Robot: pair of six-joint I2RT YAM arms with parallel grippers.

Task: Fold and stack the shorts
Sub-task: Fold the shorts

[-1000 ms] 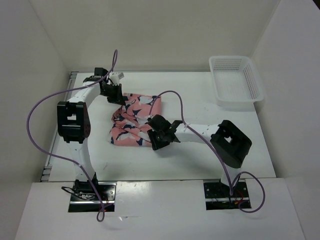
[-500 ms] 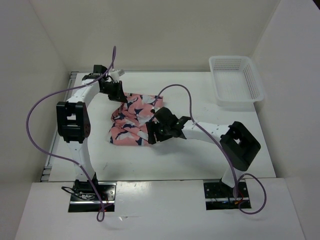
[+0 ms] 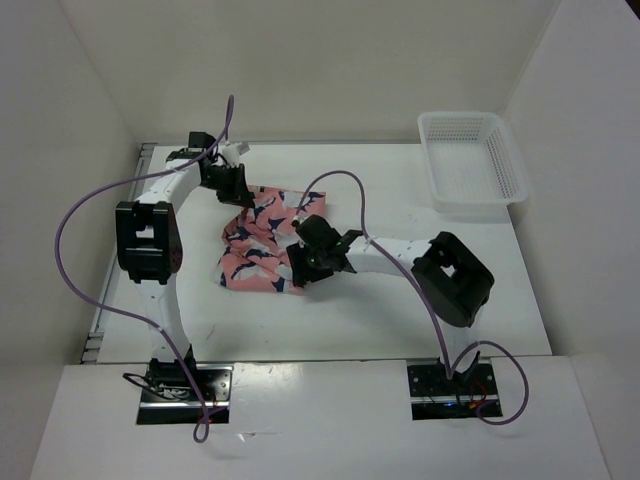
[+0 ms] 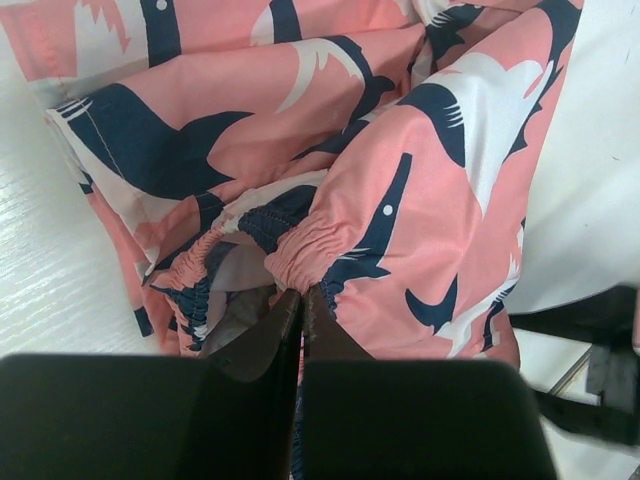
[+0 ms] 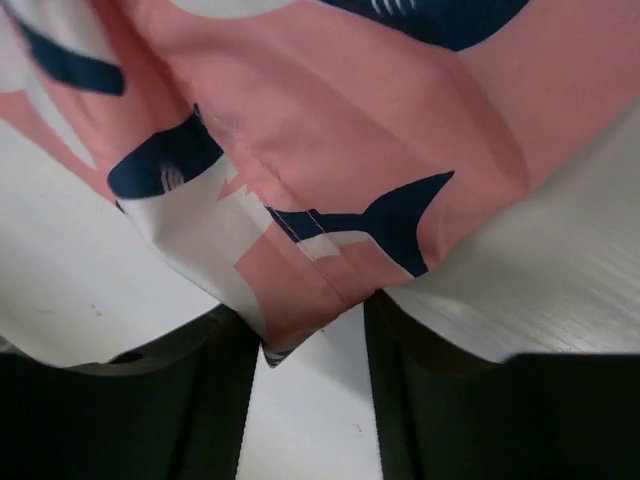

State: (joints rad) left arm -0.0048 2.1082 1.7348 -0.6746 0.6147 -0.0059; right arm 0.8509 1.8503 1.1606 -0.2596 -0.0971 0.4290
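1. Left arm stretched far forward, bent down at wrist.
2. Left gripper pinched tight on shorts waistband.
3. Right arm reaching leftward across the middle, held low.
4. Right gripper with fingers parted, shorts corner between them.

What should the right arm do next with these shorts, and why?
Probably close the right pincer: its fingers stand apart with a corner of the shorts between them, while the left pincer pinches the waistband.

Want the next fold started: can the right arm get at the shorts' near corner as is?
Likely yes: a corner of the shorts lies between the open right fingers, with nothing blocking.
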